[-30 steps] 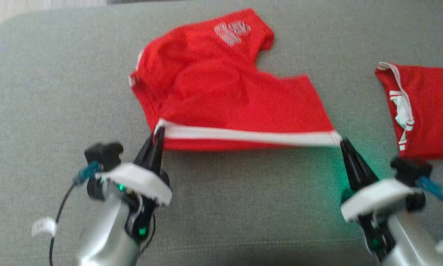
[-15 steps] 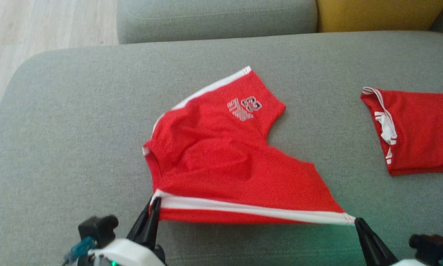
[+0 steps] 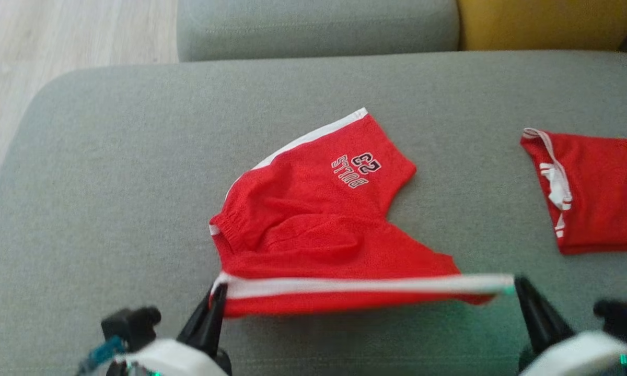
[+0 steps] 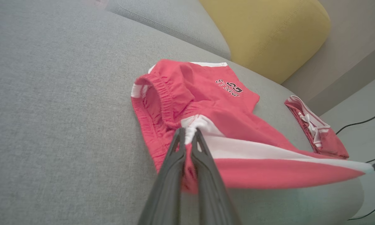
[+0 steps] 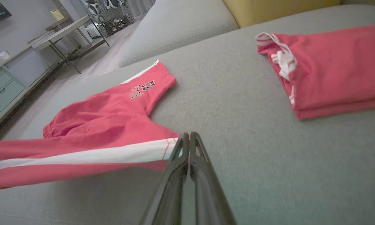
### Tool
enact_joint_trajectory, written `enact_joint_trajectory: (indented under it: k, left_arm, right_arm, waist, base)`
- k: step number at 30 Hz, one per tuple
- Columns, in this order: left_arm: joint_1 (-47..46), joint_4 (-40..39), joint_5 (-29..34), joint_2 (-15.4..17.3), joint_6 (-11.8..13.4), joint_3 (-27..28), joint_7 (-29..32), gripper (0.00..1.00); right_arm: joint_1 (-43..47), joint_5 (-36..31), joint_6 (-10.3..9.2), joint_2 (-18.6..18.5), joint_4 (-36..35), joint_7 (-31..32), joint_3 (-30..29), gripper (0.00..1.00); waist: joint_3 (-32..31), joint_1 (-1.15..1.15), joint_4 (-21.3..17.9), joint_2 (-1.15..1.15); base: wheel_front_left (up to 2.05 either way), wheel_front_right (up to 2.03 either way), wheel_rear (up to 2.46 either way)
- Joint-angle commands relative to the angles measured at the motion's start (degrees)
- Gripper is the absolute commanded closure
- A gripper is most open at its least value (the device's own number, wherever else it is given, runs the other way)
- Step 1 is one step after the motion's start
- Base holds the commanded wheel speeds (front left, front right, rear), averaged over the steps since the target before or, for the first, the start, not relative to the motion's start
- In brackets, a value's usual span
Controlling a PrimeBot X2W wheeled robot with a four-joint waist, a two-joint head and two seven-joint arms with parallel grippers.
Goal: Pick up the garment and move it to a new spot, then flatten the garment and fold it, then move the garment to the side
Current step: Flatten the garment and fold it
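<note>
The shorts (image 3: 313, 230) lie on the sofa (image 3: 109, 183), left of the folded pile (image 3: 601, 193). The left fingers (image 4: 176, 150) pinch the white stripe's waistband end and the right fingers (image 5: 179, 156) pinch its hem end. The stripe is stretched crosswise between them, and the rest lies beyond.

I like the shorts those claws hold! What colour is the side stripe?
The stripe is white, on red shorts; left wrist view shows it best.
</note>
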Motion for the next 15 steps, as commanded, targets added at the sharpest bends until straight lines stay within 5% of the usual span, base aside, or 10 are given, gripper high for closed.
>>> enact_joint_trajectory:
  k: [1, 10, 15]
  left_arm:
    - [-5.1, -1.6, -1.05, 0.55, -0.34, 2.78, 0.18, 1.0]
    - [-16.68, 2.23, -4.42, -0.44, -2.87, 4.27, 2.82, 1.0]
    - [-25.62, 7.37, -6.85, -2.38, -4.96, 4.25, 4.79, 1.0]
  right_arm:
    - [-6.27, -0.13, -0.05, -2.28, -1.21, -0.37, 1.13, 1.0]
    - [-31.44, 2.14, -0.05, -8.39, 11.61, -3.0, 6.34, 1.0]
    - [-47.08, 3.93, -0.05, -10.91, 24.28, -5.12, 10.96, 1.0]
  waist:
    - [1.32, 0.0, 0.8, 0.0]
    - [8.16, 0.0, 3.86, 0.0]
    - [12.84, 0.0, 7.35, 0.0]
  base:
    - [0.0, 0.0, 0.0]
    - [0.0, 0.0, 0.0]
    - [0.0, 0.0, 0.0]
